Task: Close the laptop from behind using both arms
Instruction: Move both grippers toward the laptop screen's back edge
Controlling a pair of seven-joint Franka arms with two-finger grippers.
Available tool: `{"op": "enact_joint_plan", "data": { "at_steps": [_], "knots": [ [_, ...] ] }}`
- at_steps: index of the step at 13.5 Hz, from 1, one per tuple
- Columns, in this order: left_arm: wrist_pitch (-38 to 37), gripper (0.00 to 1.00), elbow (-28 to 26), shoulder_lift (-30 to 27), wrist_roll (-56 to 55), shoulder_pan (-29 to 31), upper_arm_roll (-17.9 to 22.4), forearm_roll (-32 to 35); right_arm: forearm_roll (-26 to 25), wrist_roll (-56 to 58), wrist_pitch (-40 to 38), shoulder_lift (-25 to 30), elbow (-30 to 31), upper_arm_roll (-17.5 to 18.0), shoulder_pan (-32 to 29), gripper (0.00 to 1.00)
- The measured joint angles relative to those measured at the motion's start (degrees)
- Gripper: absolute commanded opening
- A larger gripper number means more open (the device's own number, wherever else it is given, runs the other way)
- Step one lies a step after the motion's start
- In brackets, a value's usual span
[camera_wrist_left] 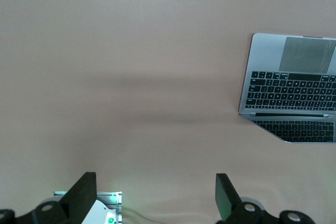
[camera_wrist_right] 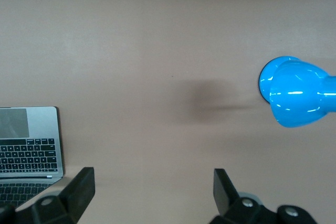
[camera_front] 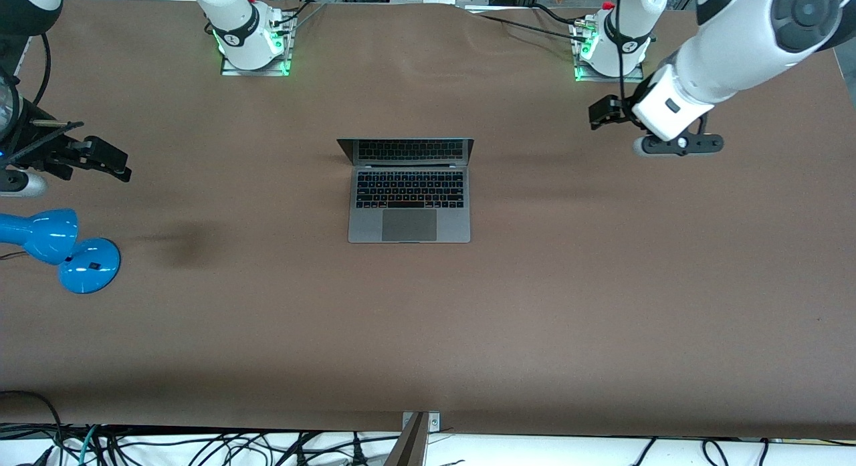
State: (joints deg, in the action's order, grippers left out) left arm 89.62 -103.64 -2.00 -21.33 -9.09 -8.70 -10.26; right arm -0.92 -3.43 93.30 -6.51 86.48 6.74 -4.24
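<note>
Laptop [camera_front: 408, 192] open at table [camera_front: 602, 305] centre, lid upright on edge toward bases. Left gripper [camera_front: 605, 111] hangs spread over table near left base, right gripper [camera_front: 100, 157] spread over right arm's end edge, above lamp [camera_front: 57, 247]. Both well apart from laptop. Advice: bring both in between bases and lid, meet top edge evenly, push down together, slow.

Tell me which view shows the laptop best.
The front view: the whole open laptop sits mid-table, screen, keyboard and trackpad all visible. The left wrist view cuts off one side at the frame edge; the right wrist view catches only about half of it.
</note>
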Motion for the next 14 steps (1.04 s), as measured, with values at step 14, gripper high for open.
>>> {"op": "enact_joint_plan", "data": {
  "at_steps": [14],
  "knots": [
    [4.16,1.00,0.07,10.90,-12.49,-0.34,-10.07,-11.83,8.64,2.42,-8.40,-5.51,0.46,1.72,22.12,0.69]
  ]
}}
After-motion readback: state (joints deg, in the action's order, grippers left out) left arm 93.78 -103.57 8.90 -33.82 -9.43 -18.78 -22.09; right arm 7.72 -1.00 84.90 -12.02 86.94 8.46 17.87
